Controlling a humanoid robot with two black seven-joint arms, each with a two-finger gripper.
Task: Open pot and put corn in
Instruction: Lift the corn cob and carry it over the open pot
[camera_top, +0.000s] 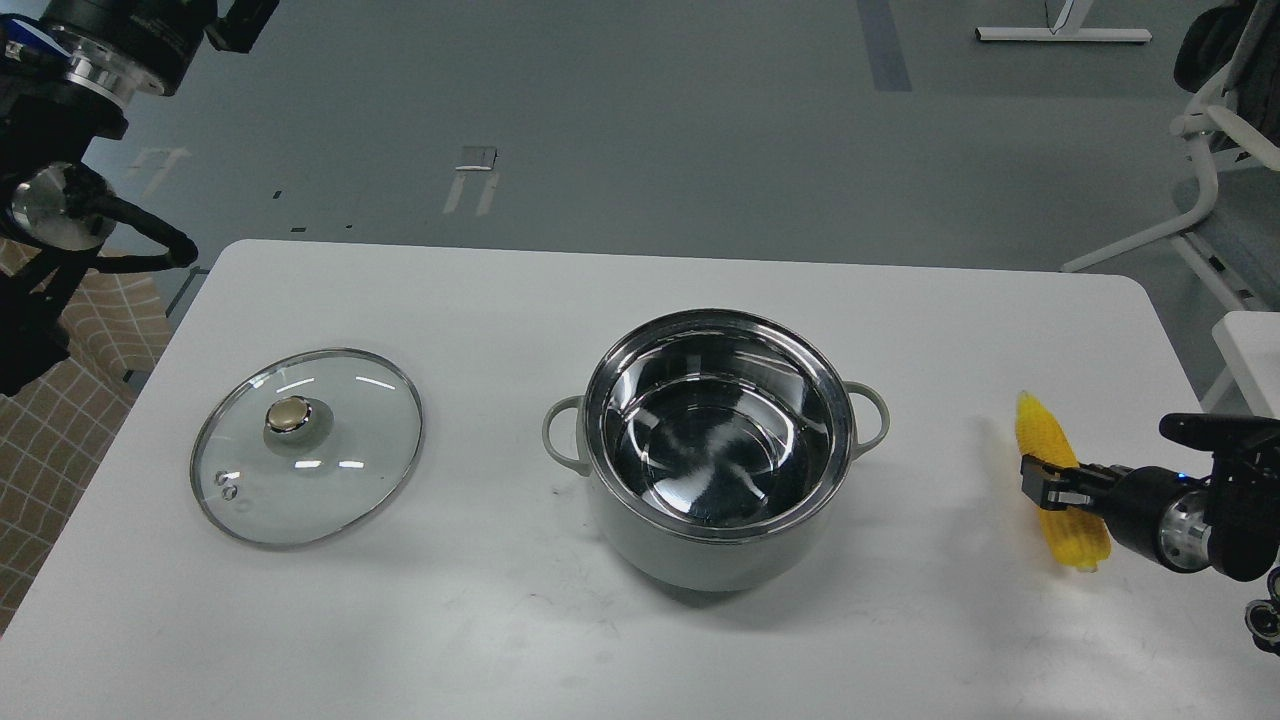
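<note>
The pale grey pot (700, 562) stands open in the middle of the white table, and its shiny steel inside holds nothing. The yellow corn (1040, 427) is at the right of the table, tilted with its tip pointing away. My right gripper (1046, 482) comes in from the right edge and is shut across the cob's middle. A faint shadow to the cob's left suggests it is slightly off the table. My left arm is up at the top left, far from the pot. Its dark end (242, 20) is cut by the frame edge, so its fingers cannot be told apart.
The round glass lid with the gold knob (305, 445) lies flat on the table (600, 285) to the left of the pot. A white chair frame (1205, 170) and a second white table's corner (1250, 350) stand off to the right.
</note>
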